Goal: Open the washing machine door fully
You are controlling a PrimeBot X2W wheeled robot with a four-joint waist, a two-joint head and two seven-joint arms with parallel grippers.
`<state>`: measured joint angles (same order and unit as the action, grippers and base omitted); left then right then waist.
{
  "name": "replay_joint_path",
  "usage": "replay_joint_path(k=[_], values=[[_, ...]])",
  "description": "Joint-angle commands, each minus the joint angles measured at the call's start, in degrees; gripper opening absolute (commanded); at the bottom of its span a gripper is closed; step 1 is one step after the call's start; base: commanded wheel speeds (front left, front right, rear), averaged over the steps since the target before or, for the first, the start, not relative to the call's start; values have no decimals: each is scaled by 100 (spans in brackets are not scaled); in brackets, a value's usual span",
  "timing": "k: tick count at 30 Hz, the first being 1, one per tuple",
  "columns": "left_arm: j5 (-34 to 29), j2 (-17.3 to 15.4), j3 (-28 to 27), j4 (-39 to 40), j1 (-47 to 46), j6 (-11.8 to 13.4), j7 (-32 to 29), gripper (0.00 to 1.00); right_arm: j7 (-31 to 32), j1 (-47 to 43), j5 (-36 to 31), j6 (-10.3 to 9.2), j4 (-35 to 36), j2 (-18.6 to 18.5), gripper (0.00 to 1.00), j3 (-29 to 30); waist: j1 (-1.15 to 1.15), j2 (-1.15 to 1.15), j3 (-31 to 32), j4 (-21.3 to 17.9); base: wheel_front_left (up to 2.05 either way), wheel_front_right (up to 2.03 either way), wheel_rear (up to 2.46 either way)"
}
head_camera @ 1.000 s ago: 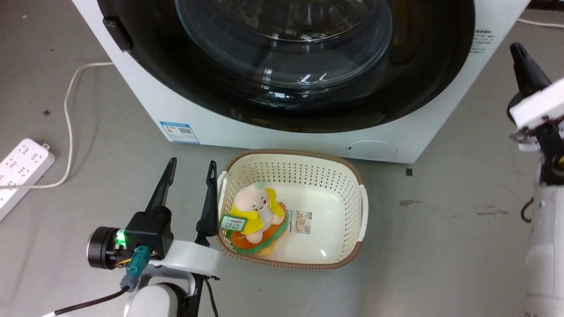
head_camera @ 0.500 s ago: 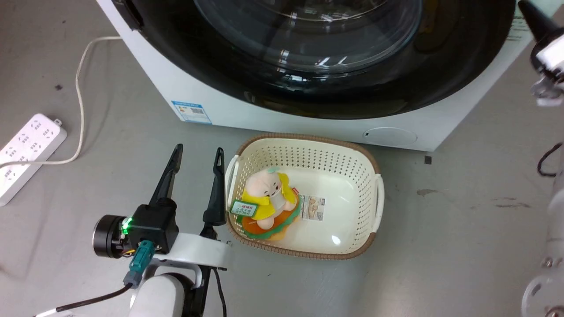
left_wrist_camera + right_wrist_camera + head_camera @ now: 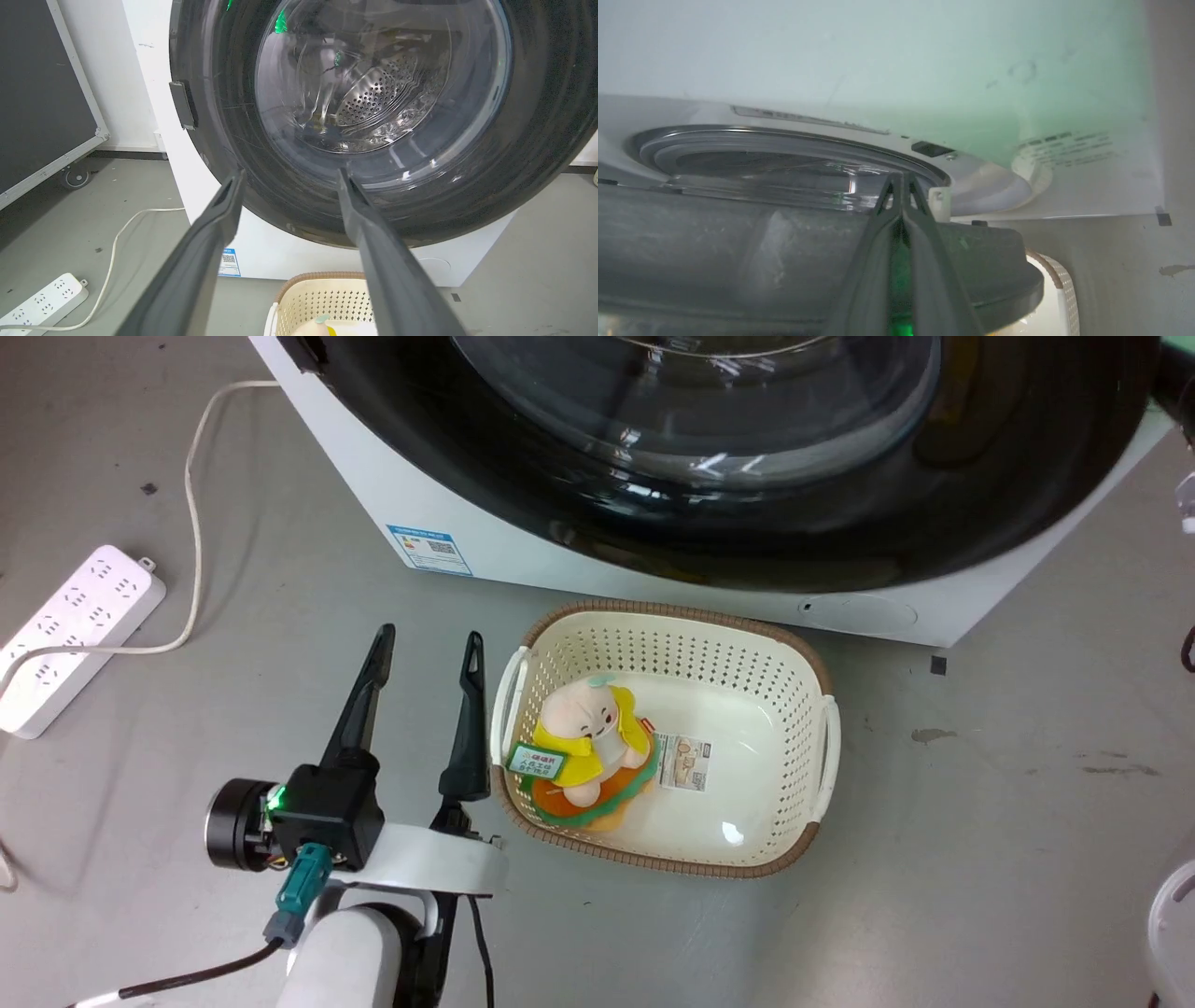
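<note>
The left hand is held wide open over the grey floor, and nothing is gripped between its fingers. Just beside its right finger a cream basket is set, and a plush toy is seated in it. Ahead of this hand the washing machine door is seen at the front of the washing machine, with its handle tab up and to the hand's left. The right hand is closed, its fingers pressed together with nothing seen between them. Its tips are laid across the door's dark rim, and beyond them a gap is shown between that rim and the white front. A power strip is placed well off to the left hand's left.
</note>
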<state>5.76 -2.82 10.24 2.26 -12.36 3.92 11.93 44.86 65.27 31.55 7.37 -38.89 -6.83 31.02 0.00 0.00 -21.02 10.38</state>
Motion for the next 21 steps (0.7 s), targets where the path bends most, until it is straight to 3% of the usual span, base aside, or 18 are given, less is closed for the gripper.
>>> replay_joint_path(k=[1, 11, 21], values=[[32, -5, 31, 24, -121, 34, 67, 100, 251, 137, 99, 13, -163, 150, 0, 62, 0, 0, 17, 15, 0, 0, 0], [28, -5, 65, -73, -17, 39, 186, 100, 1215, -415, 320, 13, 66, 292, 0, 403, 0, 0, 475, -18, 0, 0, 0], [-16, -6, 199, -254, 368, -22, 306, 100, 2247, -1155, 1343, 12, 141, 392, 0, 603, 0, 0, 1224, -40, 0, 0, 0]])
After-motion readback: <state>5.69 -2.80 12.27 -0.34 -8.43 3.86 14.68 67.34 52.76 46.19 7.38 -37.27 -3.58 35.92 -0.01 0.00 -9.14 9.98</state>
